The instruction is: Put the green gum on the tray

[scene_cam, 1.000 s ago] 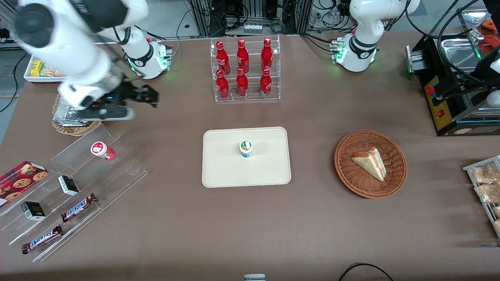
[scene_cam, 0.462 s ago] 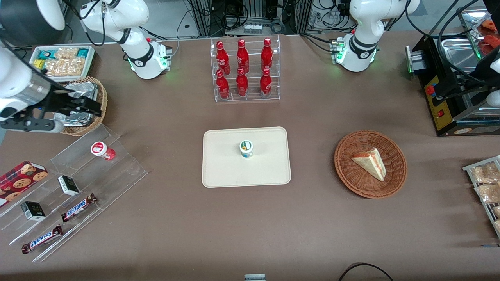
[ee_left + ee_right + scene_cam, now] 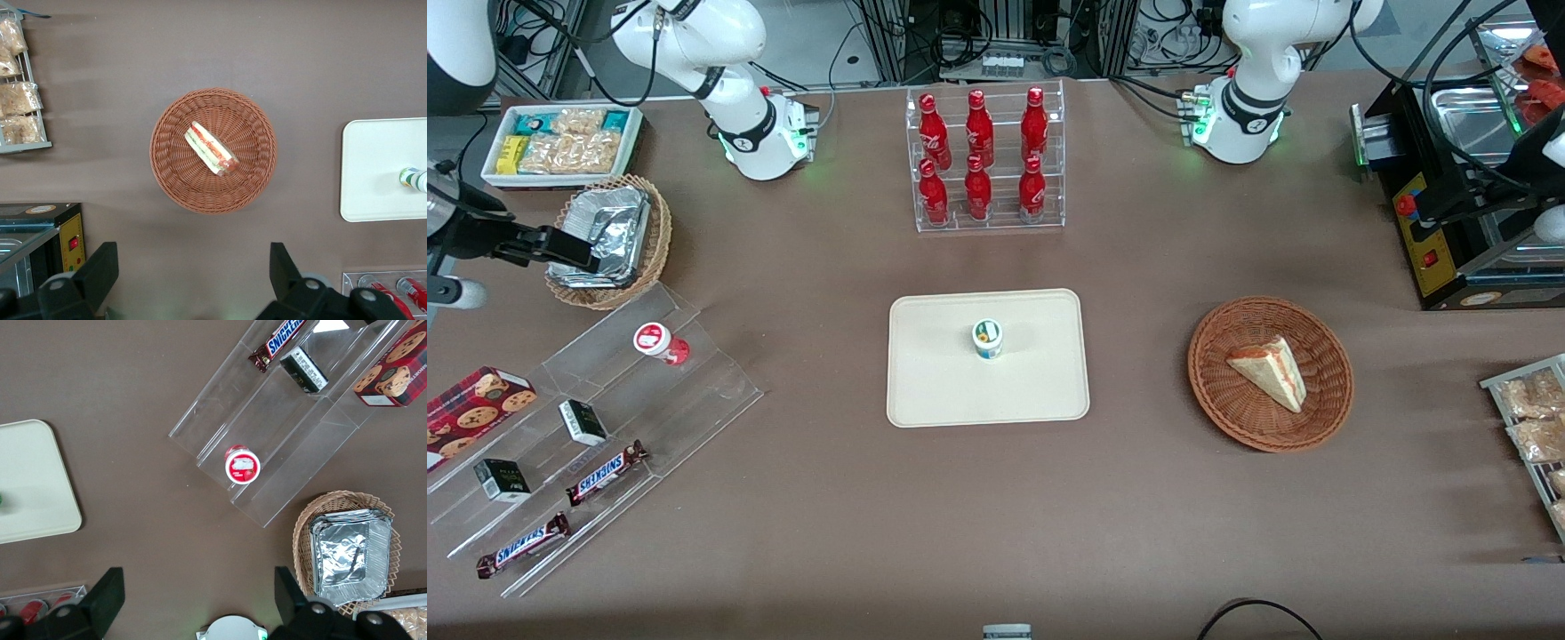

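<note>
Right arm has swung away from the middle of the bench toward its own end, keeping its height as it went; the gripper (image 3: 574, 252) now sits open at the front view's edge, high over the table beside the foil-tray basket (image 3: 609, 240). The white snack bin (image 3: 560, 142), earlier blocked by the arm, is now exposed.

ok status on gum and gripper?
Gripper open, empty, above the table beside the foil basket. Green gum upright on tray. Nothing in the way.
</note>
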